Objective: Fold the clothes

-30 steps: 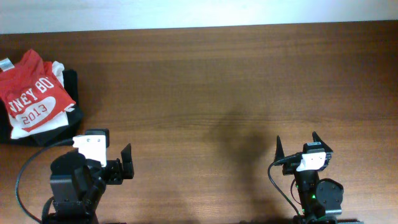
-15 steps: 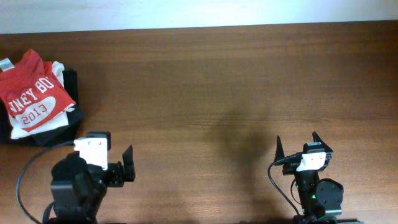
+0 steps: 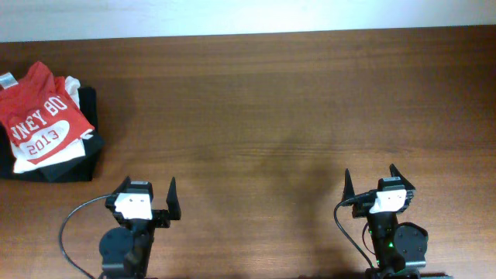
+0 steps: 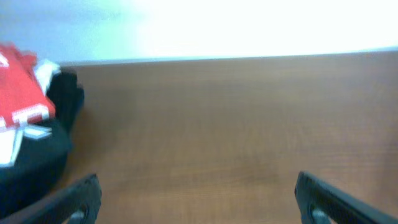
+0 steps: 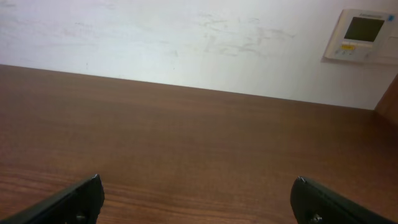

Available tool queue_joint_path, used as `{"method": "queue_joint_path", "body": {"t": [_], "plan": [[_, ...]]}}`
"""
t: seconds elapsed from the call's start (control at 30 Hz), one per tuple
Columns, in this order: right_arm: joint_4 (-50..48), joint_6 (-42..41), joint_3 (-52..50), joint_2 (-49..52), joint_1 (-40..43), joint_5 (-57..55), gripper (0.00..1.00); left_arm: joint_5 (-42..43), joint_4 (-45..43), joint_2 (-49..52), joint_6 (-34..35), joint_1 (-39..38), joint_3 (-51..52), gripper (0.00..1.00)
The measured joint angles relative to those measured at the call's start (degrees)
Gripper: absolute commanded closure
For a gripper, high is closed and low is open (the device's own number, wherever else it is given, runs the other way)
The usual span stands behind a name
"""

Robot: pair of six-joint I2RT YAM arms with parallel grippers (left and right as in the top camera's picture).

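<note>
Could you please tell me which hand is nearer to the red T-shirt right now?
Left. The left hand is open, with the red T-shirt close ahead to its left; the right hand, also open, sits far off to the shirt's right.

The black left arm, with a white block at its wrist, sat folded low at the near left. Its black two-finger left hand (image 3: 147, 192) pointed forward, away from the base, with the fingers (image 4: 78, 200) spread wide and nothing between them. The black right arm sat at the near right in much the same pose. Its right hand (image 3: 370, 180) was likewise spread fully, fingers (image 5: 68, 202) apart and empty. The two hands were well apart from each other.
</note>
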State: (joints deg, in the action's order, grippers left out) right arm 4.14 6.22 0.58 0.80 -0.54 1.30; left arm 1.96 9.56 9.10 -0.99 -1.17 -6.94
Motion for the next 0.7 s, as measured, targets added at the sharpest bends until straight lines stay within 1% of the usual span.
{"method": "queue_joint_path", "body": {"t": [0.07,0.13,0.2,0.3,0.6,0.7], "plan": [[0.0,-0.02,0.0,0.0,0.0,0.0,0.01,0.15,-5.88,-1.79,0.0,0.0,3.26,0.01],[0.02,-0.02,0.0,0.0,0.0,0.0,0.01,0.15,-8.63,-3.26,-0.02,-0.02,4.98,0.01],[0.0,0.0,0.0,0.0,0.0,0.0,0.01,0.11,-8.13,-5.11,-0.07,-0.11,5.81,0.01],[0.0,0.0,0.0,0.0,0.0,0.0,0.01,-0.07,-5.14,-7.1,-1.03,-0.33,5.97,0.01],[0.02,0.0,0.0,0.0,0.0,0.0,0.01,-0.5,-4.98,-8.15,-1.84,-0.33,5.99,0.01],[0.02,-0.02,0.0,0.0,0.0,0.0,0.02,-0.52,-4.98,-8.15,-2.01,-1.46,5.99,0.01]]}}
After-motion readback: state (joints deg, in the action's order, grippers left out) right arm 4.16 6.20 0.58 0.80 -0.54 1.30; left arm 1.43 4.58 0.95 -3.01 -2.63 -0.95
